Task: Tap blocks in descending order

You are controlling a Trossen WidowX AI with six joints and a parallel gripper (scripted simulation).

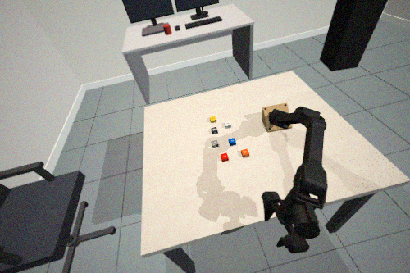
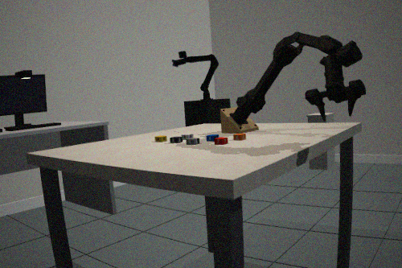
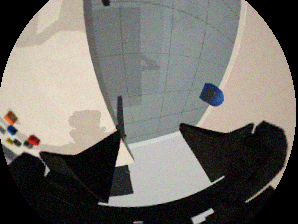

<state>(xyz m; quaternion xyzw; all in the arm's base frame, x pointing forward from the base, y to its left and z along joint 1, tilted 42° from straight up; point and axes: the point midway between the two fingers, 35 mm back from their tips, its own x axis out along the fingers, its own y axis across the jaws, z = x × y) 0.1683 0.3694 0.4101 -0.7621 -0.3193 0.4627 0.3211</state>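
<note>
Small blocks lie apart on the table (image 1: 176, 219) (image 2: 141, 162): yellow (image 1: 212, 120) (image 2: 161, 138), white (image 1: 228, 125) (image 2: 187, 137), black (image 1: 214, 130) (image 2: 176, 139), grey (image 1: 215, 143) (image 2: 192, 141), blue (image 1: 232, 142) (image 2: 212, 138), red (image 1: 224, 156) (image 2: 221, 141) (image 3: 33, 140) and orange (image 1: 245, 152) (image 2: 239, 137) (image 3: 11, 117). Their digits are too small to read. My gripper (image 1: 272, 232) (image 2: 338, 117) (image 3: 150, 130) is open and empty, fingers pointing down, well above table height and away from the blocks, out by the near edge in the top view.
The wooden arm base (image 1: 276, 126) (image 2: 231, 125) stands on the table, right of the blocks in the top view. A white desk (image 1: 143, 44) with monitors and a black pedestal (image 1: 348, 30) with another arm stand beyond the table, and a dark chair (image 1: 41, 211) stands at its near left in the top view.
</note>
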